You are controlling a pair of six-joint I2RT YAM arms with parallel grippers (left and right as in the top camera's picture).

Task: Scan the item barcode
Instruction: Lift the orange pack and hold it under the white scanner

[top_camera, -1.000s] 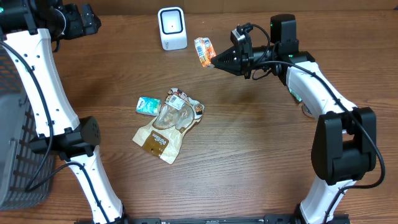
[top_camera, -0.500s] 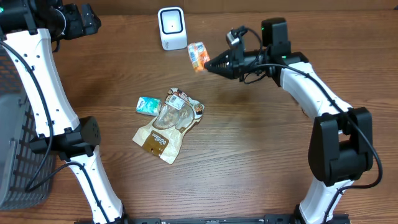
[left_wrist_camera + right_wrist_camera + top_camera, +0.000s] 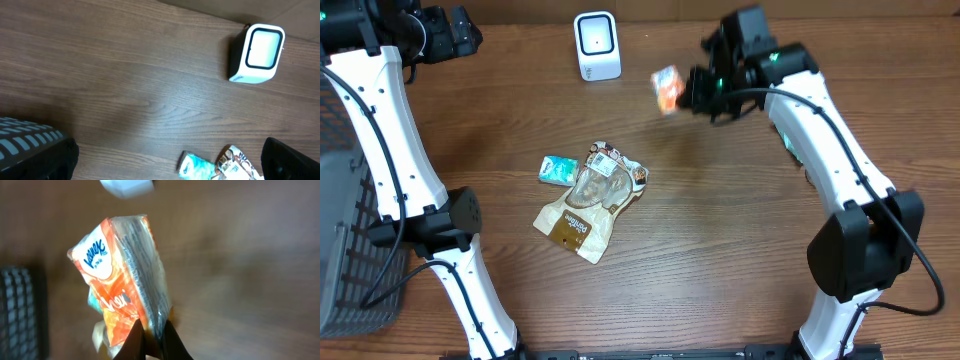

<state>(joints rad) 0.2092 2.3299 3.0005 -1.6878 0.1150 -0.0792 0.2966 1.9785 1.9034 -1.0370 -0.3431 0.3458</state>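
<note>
Carried rightward from the single scanner (image 3: 597,45), the one orange packet (image 3: 666,88) juts left of the right pincer (image 3: 682,92) clamping it; left pincer (image 3: 450,35) gapes empty.

We see a wooden worktop (image 3: 720,260) with brown grain. Near its middle, a little toward the left edge, a flat tan pouch (image 3: 572,220) with a clear window lies on a slant. A small teal packet (image 3: 558,168) lies just beside the pouch's upper left corner. A white label sits on the pouch's upper end. At the worktop's left edge stands a dark mesh basket (image 3: 342,240), partly cut off.
</note>
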